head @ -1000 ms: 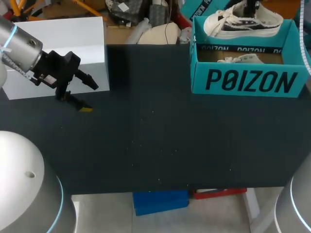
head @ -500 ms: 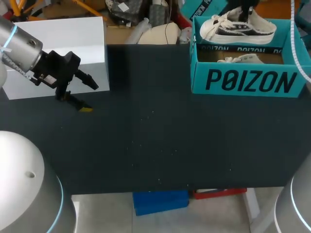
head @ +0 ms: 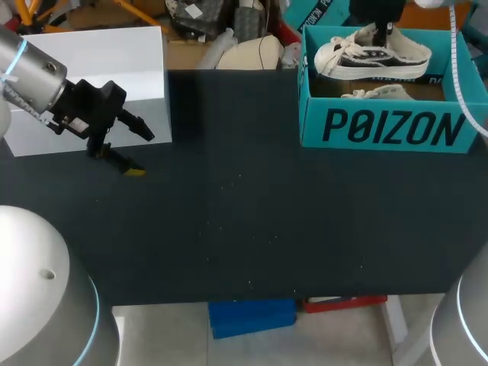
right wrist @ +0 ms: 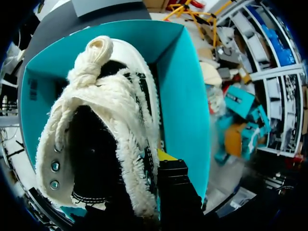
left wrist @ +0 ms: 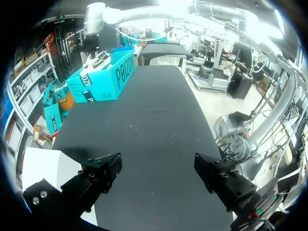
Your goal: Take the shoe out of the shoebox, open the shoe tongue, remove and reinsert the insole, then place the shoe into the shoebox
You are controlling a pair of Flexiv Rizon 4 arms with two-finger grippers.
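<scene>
Lowering-in step in hand, by judgement: holding the black-and-white sneaker [head: 372, 55] up above the opening of the teal shoebox [head: 393, 126], toward its back wall, with the right gripper [head: 379, 32]. Clamped on the fleece-lined collar of the sneaker, with 1 yellow-tipped finger [right wrist: 166, 155] outside the collar and the other hidden inside. Taken as a grip from 2 sides, because of the sneaker hanging free over the shoebox floor. Inside the shoebox, under the lifted sneaker, also a 2nd sneaker [head: 377, 93] with white laces. Well apart from the shoebox, the left gripper [head: 141, 152], with jaws wide apart and holding nothing, low over the black table [head: 244, 229] and just beside a white box [head: 91, 76].

Possible trouble from here:

- Slipping of the soft fleece collar out of the narrow grip, because of holding by 1 edge only with the whole toe part hanging off to the side. Then a fall back into the shoebox or onto its rim.
- Catching of the sole or of loose laces on the shoebox front wall on the way down into it, with dragging or tipping of the light cardboard shoebox. Better to keep well clear of the rim while moving down.
- Cannot tell about tangling between the laces of the 2 sneakers. In that case, risk of pulling at the 2nd one too.
</scene>
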